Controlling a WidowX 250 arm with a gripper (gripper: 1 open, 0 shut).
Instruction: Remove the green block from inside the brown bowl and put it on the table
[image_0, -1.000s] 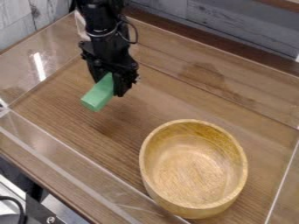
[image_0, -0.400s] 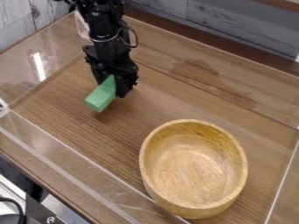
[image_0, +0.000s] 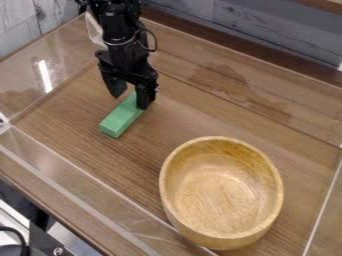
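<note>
I see one table (image_0: 241, 70), the biggest thing, and I will say where things are from the bowl. The one brown bowl (image_0: 222, 192) sits on the table, near one edge, and I see nothing in it but its own light wood bottom. My one black robot arm (image_0: 123, 22) reaches down at the top left, well apart from the bowl. At its end is my one gripper (image_0: 130, 93). It is open now, with its fingers spread around the top end of the one green block (image_0: 122, 117). The block lies on the table, up and to the left of the bowl, not touching it. A moment ago the fingers were squeezed on the block, and now they have spread. The bowl has not moved.
</note>
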